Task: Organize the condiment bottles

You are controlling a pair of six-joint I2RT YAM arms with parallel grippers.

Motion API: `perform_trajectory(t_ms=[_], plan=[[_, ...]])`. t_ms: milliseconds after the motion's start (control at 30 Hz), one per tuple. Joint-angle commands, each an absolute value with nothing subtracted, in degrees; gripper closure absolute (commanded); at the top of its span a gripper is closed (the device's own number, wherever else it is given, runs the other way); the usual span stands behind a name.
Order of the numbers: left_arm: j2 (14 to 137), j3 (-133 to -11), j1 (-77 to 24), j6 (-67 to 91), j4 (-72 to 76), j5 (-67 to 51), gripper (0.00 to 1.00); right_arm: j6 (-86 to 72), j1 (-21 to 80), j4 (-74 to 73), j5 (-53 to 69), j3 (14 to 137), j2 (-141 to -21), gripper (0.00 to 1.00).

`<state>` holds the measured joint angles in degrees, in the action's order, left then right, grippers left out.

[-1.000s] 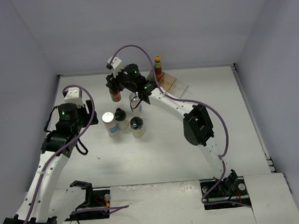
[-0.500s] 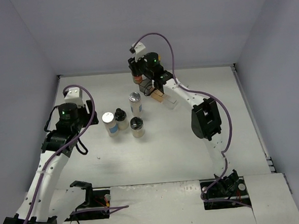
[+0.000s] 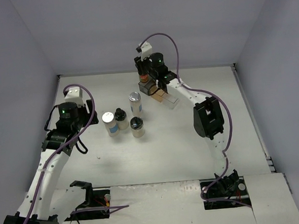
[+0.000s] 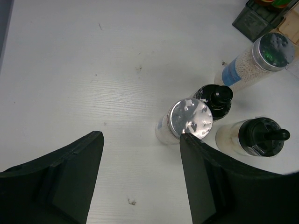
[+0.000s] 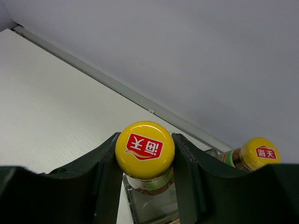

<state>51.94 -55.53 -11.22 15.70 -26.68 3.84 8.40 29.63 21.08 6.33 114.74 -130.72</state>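
Two sauce bottles at the rack, one of them gripped by the right arm.

Right gripper (image 5: 145,161) is closed on a sauce bottle (image 5: 145,148), fingers flanking its yellow cap and neck. The bottle hangs upright over the smoky end of the stepped rack (image 3: 170,100), near the second sauce bottle (image 5: 256,153). Whether its base is seated cannot be told. Left gripper (image 4: 140,137) stands part open and empty above the table (image 4: 70,56), just beside a silver-lidded shaker (image 4: 190,119). A black-topped jar (image 4: 214,100), a second black-topped jar (image 4: 261,137) and a second shaker (image 4: 268,49) cluster close by, apart from the rack. By judgement, the held bottle is rigid, probably glass, smooth-walled and breakable. Hold it at the neck under the cap rim, keep it vertical, and release only once the base rests flat.
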Motion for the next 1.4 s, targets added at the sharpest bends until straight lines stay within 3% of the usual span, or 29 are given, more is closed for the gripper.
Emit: perform_trajectory(t_ms=[0,300,567,900,1367], plan=[[52.2,-56.5,-10.8,16.6,-22.8,3.1,0.34,7.8,28.7,33.2,5.1,114.0,-121.3,1.00],[52.3,-56.4,-10.4,17.0,-22.7,2.3,0.34,7.3,27.8,35.9,4.8,106.1,-118.0,1.00],[52.5,-56.3,-10.3,17.0,-22.5,2.2,0.34,6.1,27.1,34.1,7.6,106.4,-119.9,1.00],[52.3,-56.3,-10.2,17.1,-22.4,2.1,0.34,3.4,26.5,30.8,11.3,109.2,-124.1,0.89],[52.2,-56.3,-10.3,17.1,-22.3,1.8,0.34,3.7,26.5,27.8,11.7,110.5,-125.6,0.41]])
